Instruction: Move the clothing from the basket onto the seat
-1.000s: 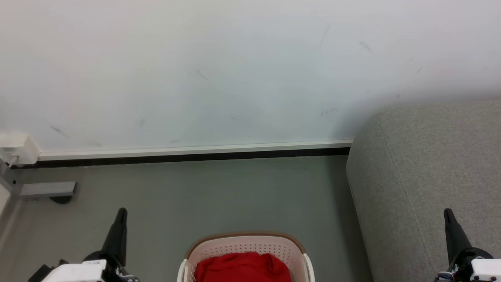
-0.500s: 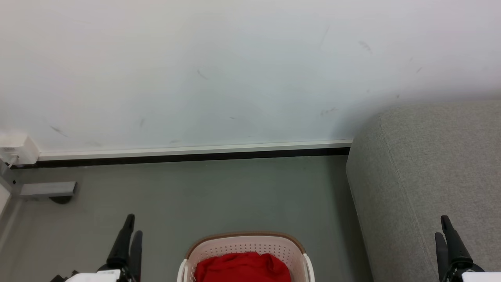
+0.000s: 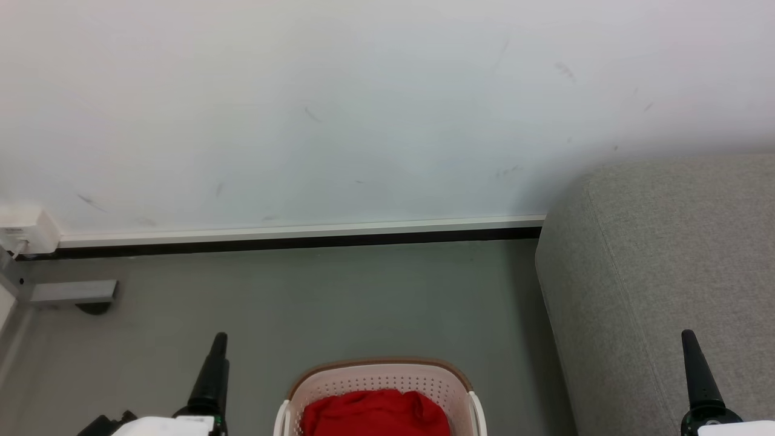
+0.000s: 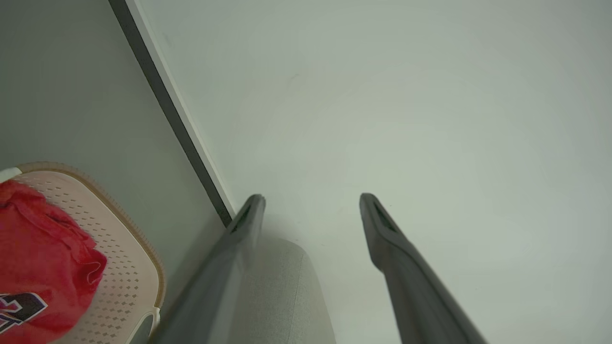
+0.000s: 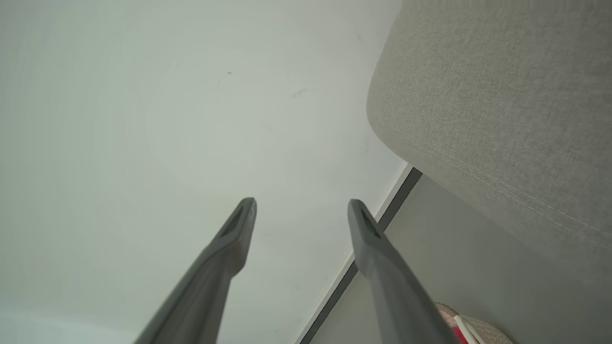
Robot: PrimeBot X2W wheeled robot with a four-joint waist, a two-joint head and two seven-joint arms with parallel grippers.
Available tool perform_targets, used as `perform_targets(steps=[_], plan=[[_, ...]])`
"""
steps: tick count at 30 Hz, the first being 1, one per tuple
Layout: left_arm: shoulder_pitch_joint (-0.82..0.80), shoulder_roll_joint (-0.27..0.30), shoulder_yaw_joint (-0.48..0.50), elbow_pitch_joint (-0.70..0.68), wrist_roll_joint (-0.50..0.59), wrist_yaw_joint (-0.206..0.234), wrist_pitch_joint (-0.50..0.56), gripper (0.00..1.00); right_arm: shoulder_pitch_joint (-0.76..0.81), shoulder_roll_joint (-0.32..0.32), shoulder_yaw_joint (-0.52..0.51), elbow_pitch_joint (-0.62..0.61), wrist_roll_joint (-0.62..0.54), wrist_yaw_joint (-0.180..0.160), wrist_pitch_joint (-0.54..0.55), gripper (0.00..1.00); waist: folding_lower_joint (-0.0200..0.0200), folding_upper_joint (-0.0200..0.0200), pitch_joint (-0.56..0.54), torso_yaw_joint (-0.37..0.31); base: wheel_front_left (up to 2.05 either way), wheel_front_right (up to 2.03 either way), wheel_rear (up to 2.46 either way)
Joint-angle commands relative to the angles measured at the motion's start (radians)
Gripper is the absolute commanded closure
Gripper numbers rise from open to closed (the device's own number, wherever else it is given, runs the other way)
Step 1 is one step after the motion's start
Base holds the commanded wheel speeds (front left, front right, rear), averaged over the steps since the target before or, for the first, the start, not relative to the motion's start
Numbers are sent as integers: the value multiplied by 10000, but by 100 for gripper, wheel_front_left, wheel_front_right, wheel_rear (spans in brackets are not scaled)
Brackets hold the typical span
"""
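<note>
The left gripper [image 4: 311, 198] has its 2 fingers spread wide with nothing between them. The right gripper [image 5: 301, 201] is the same: fully apart and empty. Both point at the wall [image 3: 363, 109], above the floor [image 3: 339, 290].

The clothing [image 3: 375, 413] lies heaped in the basket [image 3: 378, 365], which sits on the floor between the 2 grippers, lower than both. It is to the right of the left gripper and to the left of the right gripper. From the left wrist, the red cloth lies below the basket's rim on the side nearest that gripper, with part of a dark emblem showing. How many pieces are in the heap cannot be told.

The seat [image 3: 666, 254] is close to the right gripper, ahead of it and on its outer side, and well apart from the left gripper.

The cloth looks soft, thin and light, so it should weigh next to nothing, but it will sag and trail once lifted. A good hold is probably a raised fold on top of the heap, pinched deep enough that the fabric does not slide out of smooth fingers. Taking a fold near the middle should keep the hanging ends short. 1 piece may drag another with it, or catch on the rim and tug the light plastic basket along. Fingertips pushed low could also snag in the wall holes.
</note>
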Motion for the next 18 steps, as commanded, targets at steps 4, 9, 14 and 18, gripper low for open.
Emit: perform_targets(steps=[4,9,14,18], plan=[[-140,54,-199,-268,971,233,-246,0,24,-144,105,-379,-1046,-4,-235,0,0,0,6,4,0,0,0],[-108,59,-398,-343,1792,438,-445,0,135,-202,219,-561,-2175,-5,-430,0,0,0,5,12,0,0,0],[-82,64,-489,-448,2664,679,-633,0,229,-254,303,-761,-3106,-6,-620,0,0,0,15,26,0,0,0],[-72,68,-638,-486,3527,880,-768,0,284,-337,373,-902,-3854,-7,-757,0,0,0,26,33,0,0,0]])
